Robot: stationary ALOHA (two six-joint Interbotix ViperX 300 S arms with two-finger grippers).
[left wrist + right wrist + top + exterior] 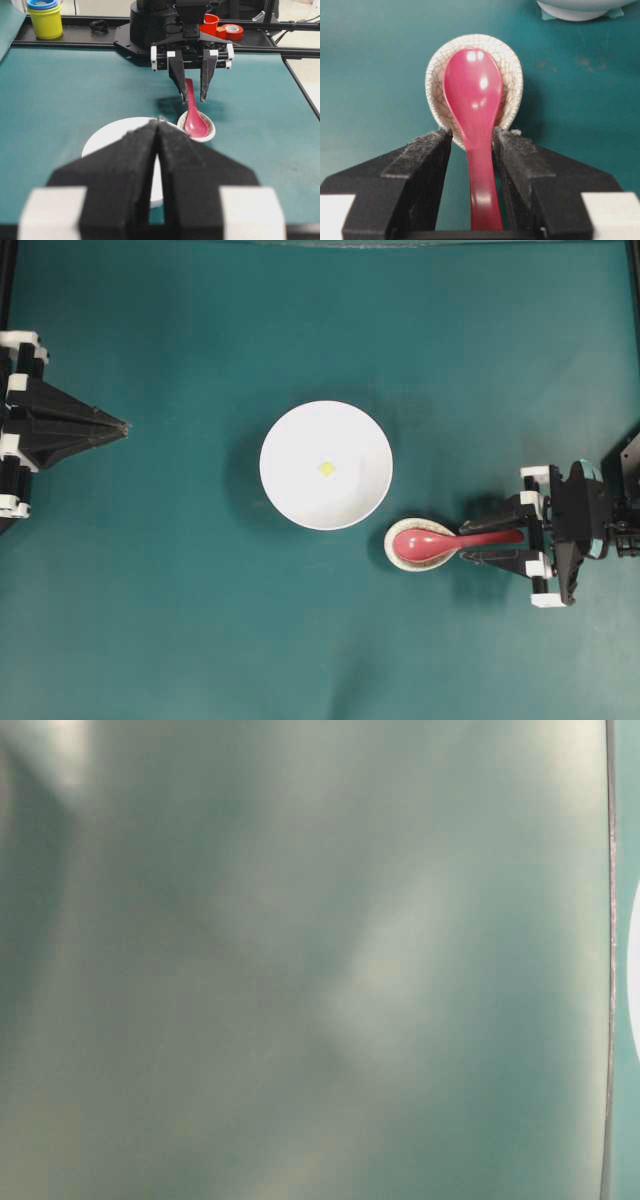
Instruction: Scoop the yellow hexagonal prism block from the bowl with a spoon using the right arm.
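- The bowl holds one tiny yellow block.
- The spoon lies in its rest — right gripper fingers spread beside the handle, not squeezing.
- Left gripper is pinched closed.
- Green table.

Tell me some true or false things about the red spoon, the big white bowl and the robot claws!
1. The spoon lies in the small crackled spoon rest. True.
2. The yellow block sits in the spoon's scoop. False: it lies in the middle of the white bowl.
3. The right gripper has an open finger on each side of the spoon's handle. True.
4. The left gripper is wide open. False: its fingers are pressed together.
5. The bowl is upside down. False: it stands right way up.
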